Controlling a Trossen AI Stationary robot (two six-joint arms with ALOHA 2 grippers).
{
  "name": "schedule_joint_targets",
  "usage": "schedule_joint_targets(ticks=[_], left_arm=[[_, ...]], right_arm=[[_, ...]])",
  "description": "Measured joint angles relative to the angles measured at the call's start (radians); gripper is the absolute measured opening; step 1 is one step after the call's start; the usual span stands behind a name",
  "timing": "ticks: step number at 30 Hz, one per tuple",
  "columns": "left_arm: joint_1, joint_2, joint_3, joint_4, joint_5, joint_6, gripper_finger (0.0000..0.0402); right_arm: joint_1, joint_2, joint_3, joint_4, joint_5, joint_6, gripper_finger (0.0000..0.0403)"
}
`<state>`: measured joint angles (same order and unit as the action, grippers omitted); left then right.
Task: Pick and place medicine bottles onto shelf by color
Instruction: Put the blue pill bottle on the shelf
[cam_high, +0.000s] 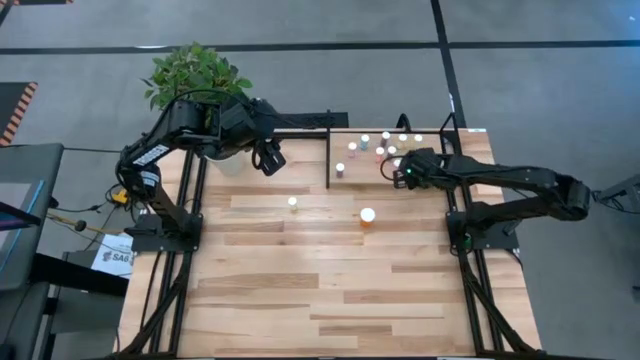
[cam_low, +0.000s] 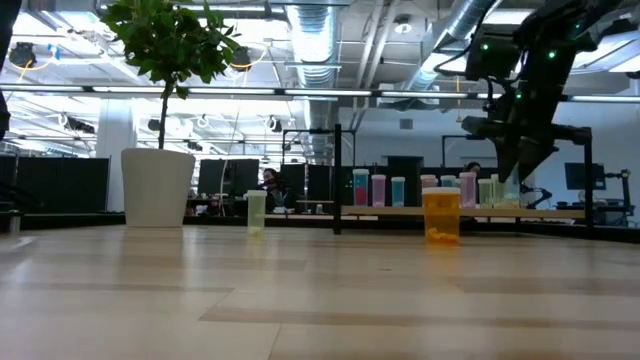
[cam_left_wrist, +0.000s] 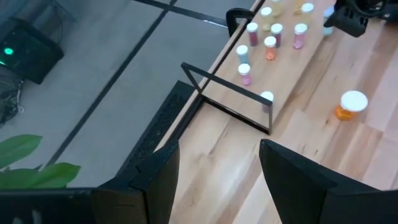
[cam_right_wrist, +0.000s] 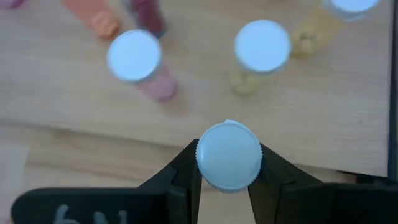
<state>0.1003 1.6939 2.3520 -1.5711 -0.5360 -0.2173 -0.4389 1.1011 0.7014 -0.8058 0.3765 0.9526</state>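
right tool (cam_right_wrist: 229, 167) clamped, left tool (cam_left_wrist: 217, 180) spread.

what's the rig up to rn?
Sorting medicine bottles onto the shelf. The right claw is shut on a white-capped bottle, held over the shelf near those already standing there. The left claw waits open beside the plant pot. A larger orange bottle and a small pale bottle still stand on the table.

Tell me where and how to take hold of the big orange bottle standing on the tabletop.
Grip the orange bottle around its body just under the white cap, coming straight down from above. It stands upright and alone on the planks, clear all round, so end effector fingers can probably straddle it.
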Motion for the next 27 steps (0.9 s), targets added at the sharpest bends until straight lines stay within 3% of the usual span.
schedule_joint_targets(ticks=[8, 27], left_arm=[[0.030, 0.000, 0.000, 0.000, 0.001, 0.023, 0.0210], [0.046, 0.000, 0.000, 0.000, 0.002, 0.035, 0.0210]], right_arm=[[-0.004, 0.000, -0.020, 0.048, 0.121, 0.035, 0.0113], [-0.012, 0.000, -0.020, -0.039, 0.138, 0.131, 0.0113]])
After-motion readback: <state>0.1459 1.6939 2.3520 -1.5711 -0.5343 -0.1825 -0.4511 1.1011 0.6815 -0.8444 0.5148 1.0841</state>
